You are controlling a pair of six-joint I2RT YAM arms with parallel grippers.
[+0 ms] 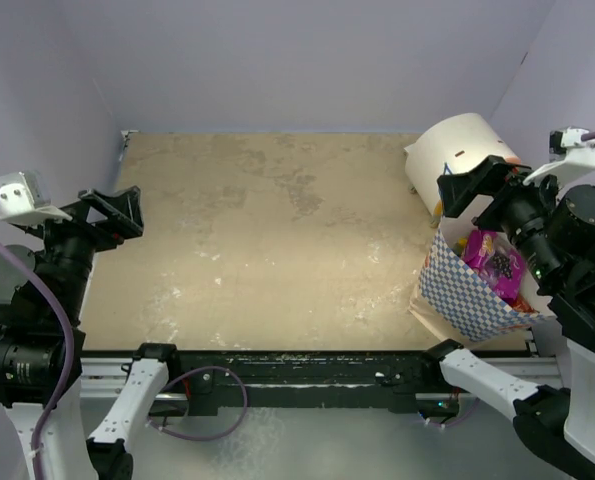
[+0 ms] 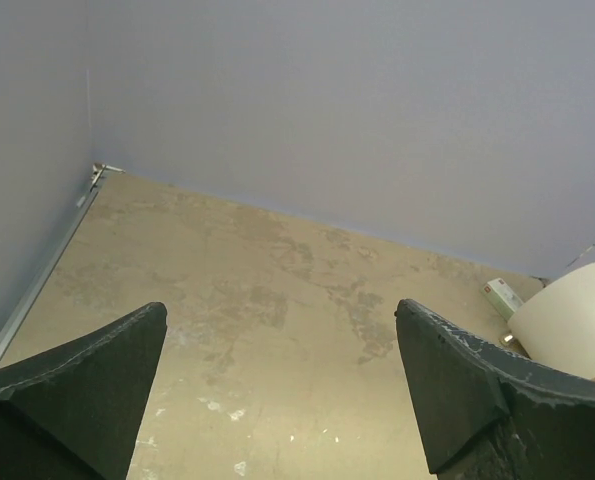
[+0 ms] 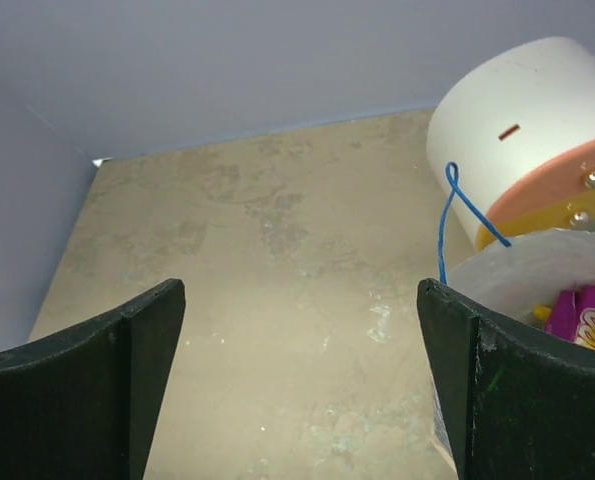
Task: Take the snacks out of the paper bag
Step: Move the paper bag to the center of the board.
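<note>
The paper bag point(image 1: 467, 290), blue-and-white checkered outside and cream inside, stands open at the table's right near corner. Snacks show in its mouth: a pink-and-purple candy bag point(image 1: 497, 262) and a bit of yellow and red below it. In the right wrist view the bag's rim point(image 3: 537, 262), a blue string handle point(image 3: 447, 215) and a pink packet point(image 3: 589, 318) show at the right. My right gripper point(image 1: 469, 186) is open, hovering above the bag's far left rim. My left gripper point(image 1: 112, 212) is open and empty over the table's left edge.
A cream cylinder point(image 1: 459, 148) with an orange face lies just behind the bag, also seen in the right wrist view point(image 3: 522, 125) and the left wrist view point(image 2: 567, 320). A small white box point(image 2: 503, 297) lies by it. Purple walls enclose the table.
</note>
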